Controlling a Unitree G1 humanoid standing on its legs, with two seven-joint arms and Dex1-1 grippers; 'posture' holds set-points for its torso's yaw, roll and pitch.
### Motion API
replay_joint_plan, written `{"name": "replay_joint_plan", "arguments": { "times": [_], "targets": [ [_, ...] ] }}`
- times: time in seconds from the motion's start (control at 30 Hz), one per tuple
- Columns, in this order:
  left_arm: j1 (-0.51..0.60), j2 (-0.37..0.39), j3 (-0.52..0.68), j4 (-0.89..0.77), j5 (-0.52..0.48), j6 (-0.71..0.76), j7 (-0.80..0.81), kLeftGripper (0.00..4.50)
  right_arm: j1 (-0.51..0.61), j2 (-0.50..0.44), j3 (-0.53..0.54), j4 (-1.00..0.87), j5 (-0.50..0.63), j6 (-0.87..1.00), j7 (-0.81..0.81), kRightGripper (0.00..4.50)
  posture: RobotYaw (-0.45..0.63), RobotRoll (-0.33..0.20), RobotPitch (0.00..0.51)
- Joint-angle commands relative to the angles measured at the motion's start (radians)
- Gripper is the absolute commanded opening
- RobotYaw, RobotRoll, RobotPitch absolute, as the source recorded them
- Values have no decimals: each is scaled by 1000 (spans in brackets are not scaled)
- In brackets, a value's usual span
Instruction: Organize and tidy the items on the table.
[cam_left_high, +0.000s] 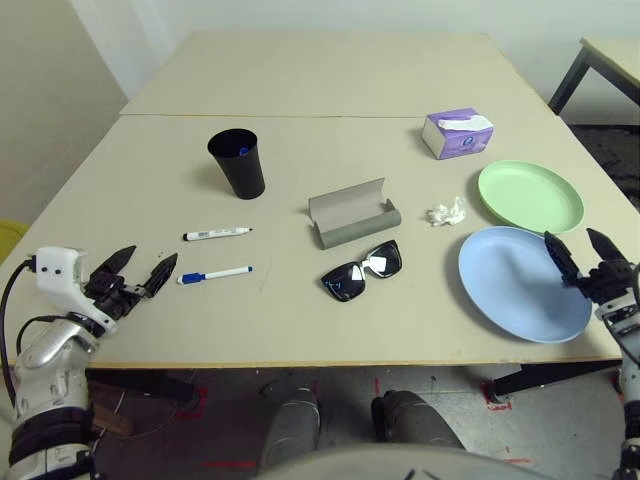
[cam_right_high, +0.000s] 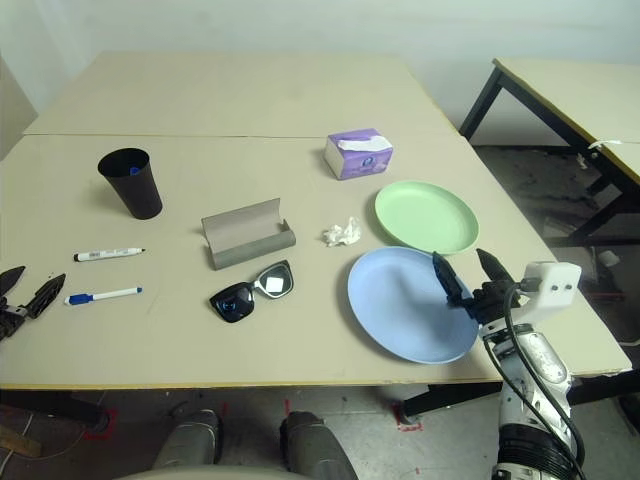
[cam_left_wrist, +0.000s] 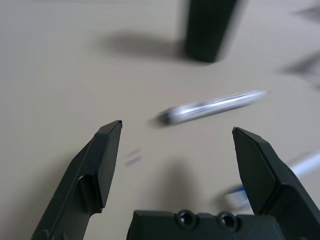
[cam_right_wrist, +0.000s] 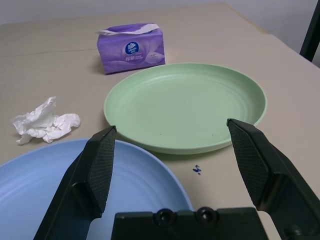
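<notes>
The left gripper (cam_left_high: 148, 266), fingers spread with nothing between them, hovers beside the blue-capped marker (cam_left_high: 214, 273). The right gripper (cam_right_high: 465, 271), equally spread and holding nothing, hangs over the blue plate (cam_right_high: 395, 300). The left wrist view faces the black-capped marker (cam_left_wrist: 212, 106) and cup (cam_left_wrist: 207, 27). The right wrist view faces the green plate (cam_right_wrist: 185, 105), tissue (cam_right_wrist: 44, 121) and tissue box (cam_right_wrist: 132, 48).

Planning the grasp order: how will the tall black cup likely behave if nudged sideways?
The tall black cup stands upright on a base narrower than its rim, so it may tip rather than slide. Something blue sits inside, which could spill out. It looks thin-walled, probably light.
</notes>
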Motion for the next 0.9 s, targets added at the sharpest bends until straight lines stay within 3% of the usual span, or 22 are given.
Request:
{"name": "replay_joint_plan", "arguments": {
  "times": [0.03,0.27,0.47,0.73,0.9],
  "targets": [
    [-6,44,-26,-58,-58,71,-144,4481,-1,-8,-10,24,5,-6,10,4500,10,0,93],
    [8,123,-116,-217,-88,153,-381,4481,-21,-19,-9,43,3,-9,20,4500,2,0,83],
    [20,151,-181,-354,-91,173,-473,4481,2,-30,-23,23,8,-9,27,4500,-26,0,82],
    [-79,136,-219,-299,-52,146,-460,4481,121,-50,-54,-119,0,35,-21,4500,-61,0,83],
    [-118,122,-234,-240,-24,117,-453,4481,259,-97,-85,-335,33,279,-106,4500,-81,0,88]
  ]
}}
